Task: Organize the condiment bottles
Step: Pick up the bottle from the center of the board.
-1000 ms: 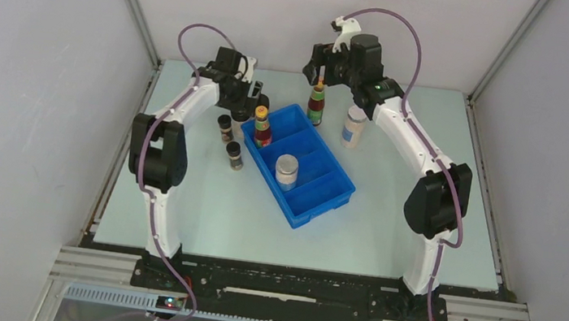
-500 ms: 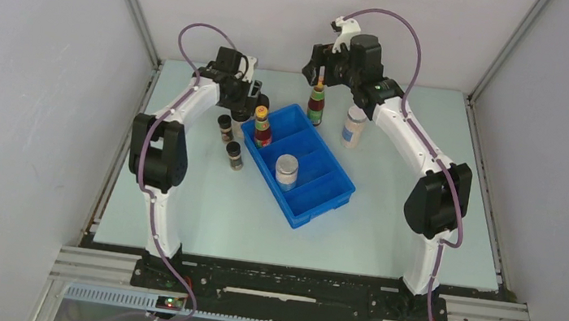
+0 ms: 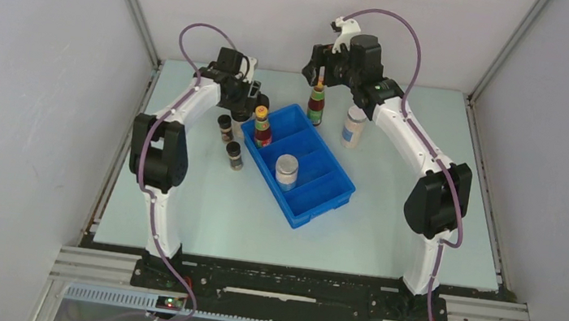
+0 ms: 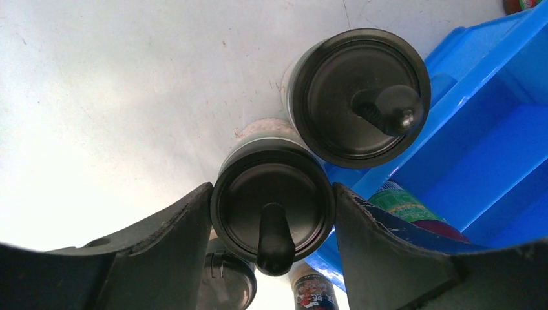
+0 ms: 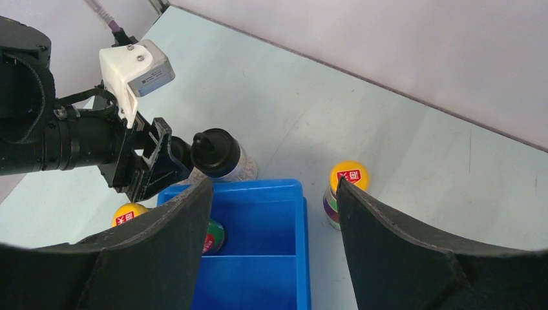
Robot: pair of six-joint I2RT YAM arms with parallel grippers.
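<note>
My left gripper [image 4: 271, 192] is closing on the lid of a short black-lidded spice jar [image 4: 271, 219] just outside the far-left corner of the blue tray [image 3: 317, 201]. A second black-lidded jar [image 4: 357, 97] stands right beside it. Two more spice jars [image 3: 225, 127] [image 3: 234, 154] stand left of the tray. One dark-red bottle [image 3: 263, 128] and a pale jar [image 3: 286, 171] stand in the tray. My right gripper [image 5: 273, 187] is open and empty above the tray's far end. The other dark-red bottle [image 5: 346, 187] stands on the table by its right finger.
A white-capped jar [image 3: 353, 126] stands on the table right of the tray's far end. The tray's dividers [image 5: 258, 255] split it into compartments. Grey walls and frame rails close in the table on three sides.
</note>
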